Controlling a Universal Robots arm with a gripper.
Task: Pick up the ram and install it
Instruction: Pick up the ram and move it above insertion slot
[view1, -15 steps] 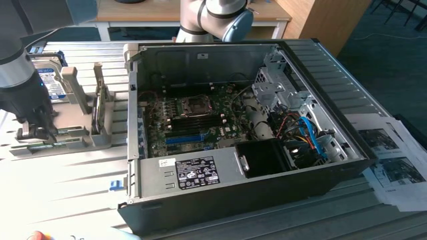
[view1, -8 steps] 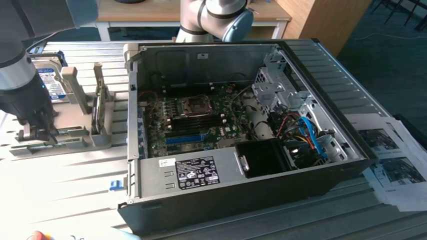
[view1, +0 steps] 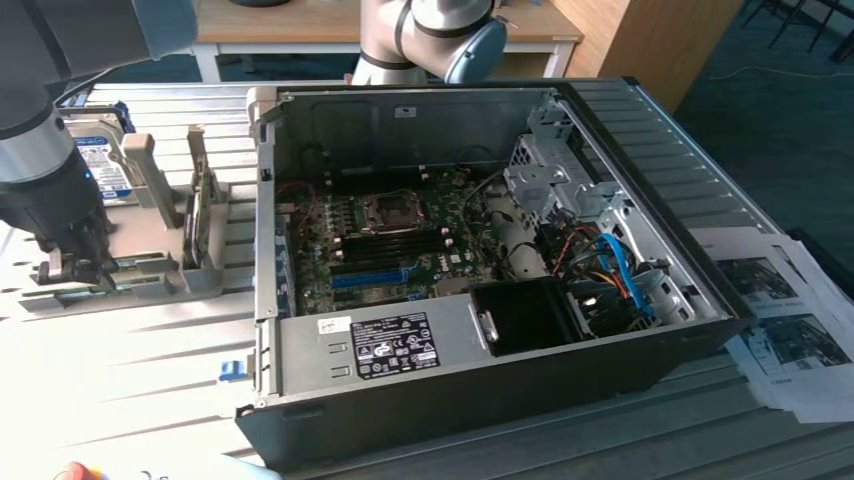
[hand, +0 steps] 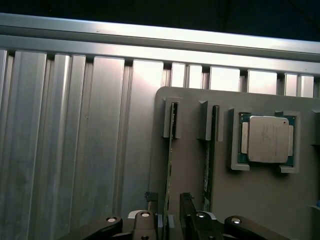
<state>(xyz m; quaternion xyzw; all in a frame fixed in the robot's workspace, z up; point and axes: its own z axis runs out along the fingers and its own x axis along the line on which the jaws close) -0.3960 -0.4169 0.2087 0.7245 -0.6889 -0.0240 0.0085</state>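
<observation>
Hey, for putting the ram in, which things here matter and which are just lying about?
For the job: ram stick, straddled by the open claw; gray holder; motherboard in the open computer case.
Lying about: second ram stick, processor chip, hard drive, printed papers.

You see a dark green ram (hand: 168, 160), a grey holder (hand: 250, 200), a silver chip (hand: 268, 139) edged green, a ribbed silver table (hand: 75, 130).

place: robotics lab | cues: open computer case (view1: 320, 350), slatted aluminium bench (view1: 134, 350)
</observation>
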